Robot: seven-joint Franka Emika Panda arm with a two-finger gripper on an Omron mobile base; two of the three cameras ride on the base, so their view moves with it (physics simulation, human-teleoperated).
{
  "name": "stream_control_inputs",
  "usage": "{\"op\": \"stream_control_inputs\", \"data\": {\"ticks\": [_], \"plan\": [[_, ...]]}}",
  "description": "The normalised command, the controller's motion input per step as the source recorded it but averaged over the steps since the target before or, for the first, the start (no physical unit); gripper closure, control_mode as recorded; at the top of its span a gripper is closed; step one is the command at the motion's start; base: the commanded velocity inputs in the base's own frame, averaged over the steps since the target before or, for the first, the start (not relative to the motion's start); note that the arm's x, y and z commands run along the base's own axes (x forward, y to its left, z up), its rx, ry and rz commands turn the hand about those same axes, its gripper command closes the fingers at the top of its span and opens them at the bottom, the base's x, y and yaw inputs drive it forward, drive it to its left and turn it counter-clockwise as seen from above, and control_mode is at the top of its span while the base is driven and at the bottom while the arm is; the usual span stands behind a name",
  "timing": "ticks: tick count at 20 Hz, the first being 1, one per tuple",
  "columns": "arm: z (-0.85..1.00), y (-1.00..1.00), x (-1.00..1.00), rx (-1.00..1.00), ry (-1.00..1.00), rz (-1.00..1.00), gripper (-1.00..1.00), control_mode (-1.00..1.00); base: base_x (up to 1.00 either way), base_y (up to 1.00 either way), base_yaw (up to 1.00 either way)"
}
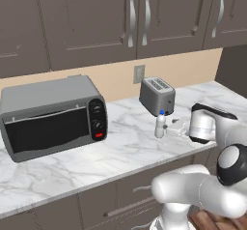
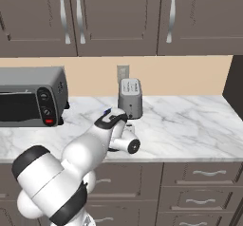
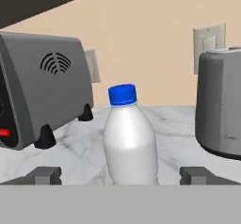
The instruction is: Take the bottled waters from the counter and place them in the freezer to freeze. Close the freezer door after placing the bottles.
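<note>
Right now a little whitish water bottle (image 3: 129,138) with a blue cap stands straight up on the white marble tabletop (image 1: 72,164). It stands just in front of the silver toaster (image 1: 157,96), a bit out from the toaster's front. From the left side I can see the same bottle (image 1: 160,124) close to the toaster, with the robot's white hand just beside it.

The robot's fingers (image 3: 120,176) are spread wide apart. The dark finger tips are still short of the bottle, with the bottle just ahead of the gap between them. The tips do not touch the bottle. They are low down, near the tabletop.

A big grey toaster oven (image 1: 50,115) sits farther away from the toaster, along the same tabletop. It has two dark knobs and a small red button on its front. It stands on small black feet.

Behind the toaster is a tan wall (image 1: 116,79) with a pale wall plug (image 1: 139,73) on it. Dark brown cupboards (image 1: 96,21) with silver handles hang above the toaster. Dark drawers (image 2: 199,177) with silver handles sit under the tabletop.

From the right side, the robot's white arm (image 2: 90,149) reaches to a spot just in front of the toaster (image 2: 130,97).
</note>
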Motion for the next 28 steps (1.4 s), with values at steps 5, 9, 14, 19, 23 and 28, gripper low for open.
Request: {"op": "stream_control_inputs", "data": {"ticks": [5,9,14,19,23,28], "plan": [[-0.01,0.03,0.06,0.00,0.00,0.00,-1.00,-1.00,0.00,0.00,0.00],[0.00,0.00,0.03,0.00,0.00,0.00,-1.00,-1.00,0.00,0.00,0.00],[0.00,0.00,0.14,0.00,0.00,0.00,-1.00,-1.00,0.00,0.00,0.00],[0.00,0.02,0.11,0.00,0.00,0.00,-1.00,-1.00,0.00,0.00,0.00],[0.00,0.07,0.00,0.00,0.00,0.00,-1.00,-1.00,0.00,0.00,0.00],[0.00,0.01,0.00,0.00,0.00,0.00,-1.00,-1.00,0.00,0.00,0.00]]}}
